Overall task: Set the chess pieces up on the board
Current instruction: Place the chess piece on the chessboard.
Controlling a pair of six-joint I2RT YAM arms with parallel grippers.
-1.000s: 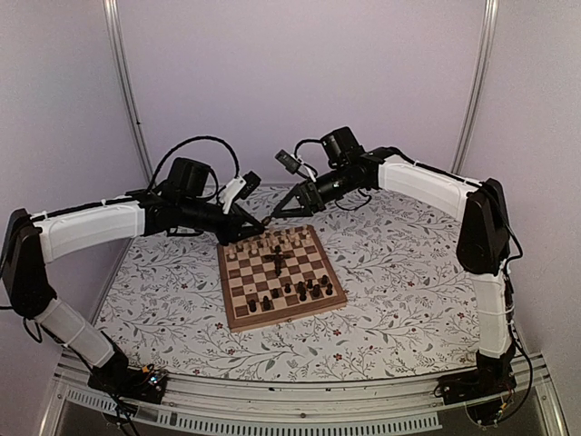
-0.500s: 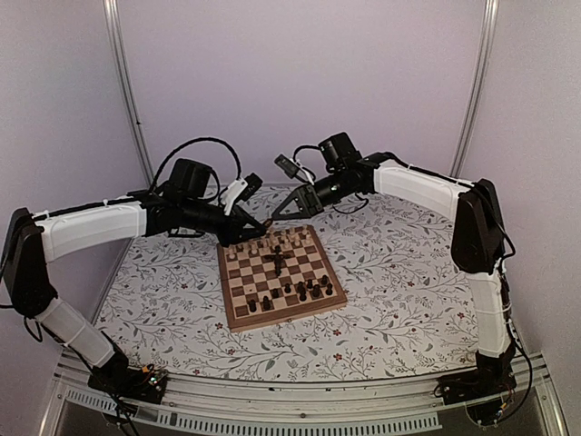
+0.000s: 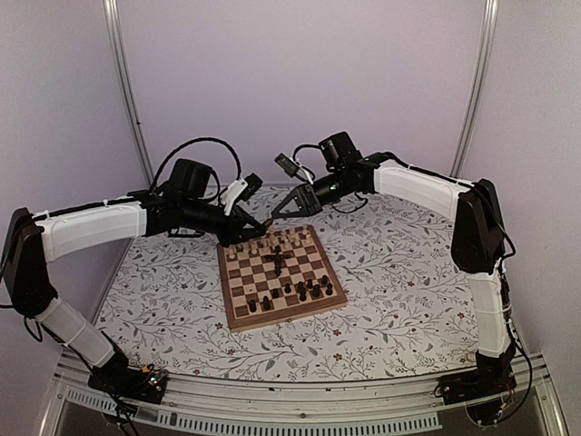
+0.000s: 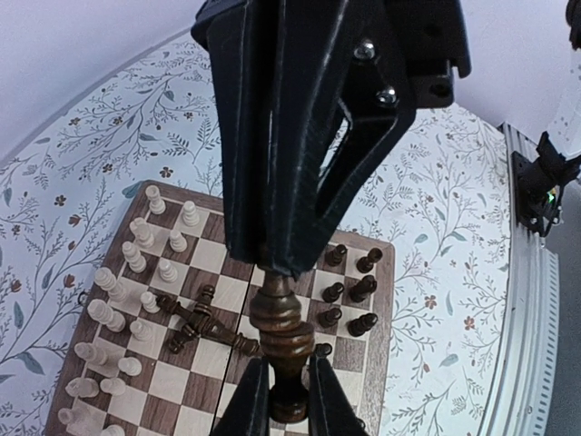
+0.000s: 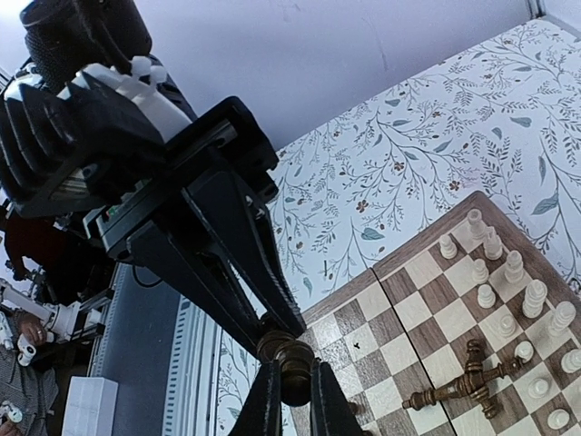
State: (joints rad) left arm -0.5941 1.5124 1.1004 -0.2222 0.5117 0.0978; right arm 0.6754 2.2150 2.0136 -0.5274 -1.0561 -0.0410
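Dark fallen pieces [image 4: 204, 325] mid board [image 4: 172, 381]

The counter [image 3: 300, 392] is fully covered with a white cloth [image 3: 408, 272] that has a pattern of grey leafy branches and small red flowers. The cloth lies flat and reaches nearly to the near edge. Directly on the cloth lies the board [image 3: 290, 312], a little left of the middle, flat and turned slightly against the counter's edges.
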